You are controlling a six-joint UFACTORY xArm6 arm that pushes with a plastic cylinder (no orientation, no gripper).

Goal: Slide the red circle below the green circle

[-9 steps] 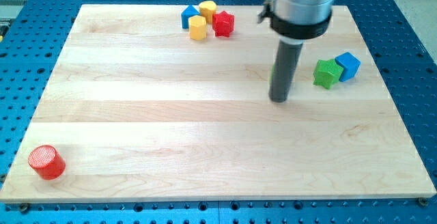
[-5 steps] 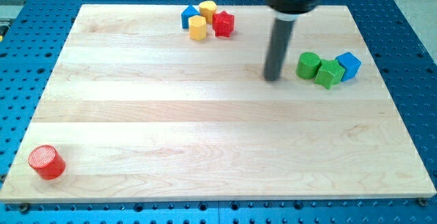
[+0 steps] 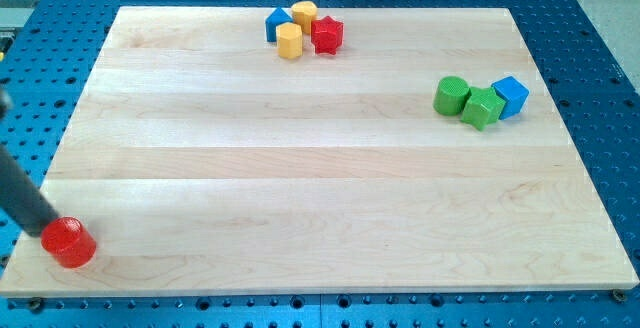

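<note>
Red circle flat at board's bottom-left corner; green circle far off, upper right.

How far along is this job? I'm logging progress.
Done: my tip has reached the red circle, at its upper-left edge in the view's bottom-left corner. In hand: starting the push. Left: sliding it across the board to below the green circle, far right.

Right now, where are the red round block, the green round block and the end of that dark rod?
red circle block point(image 3: 68, 240), camera view, its top face.
green circle block point(image 3: 451, 95), camera view, its top face.
my tip point(image 3: 47, 226), camera view, the rod's lower end, touching the red circle's upper-left edge.
</note>
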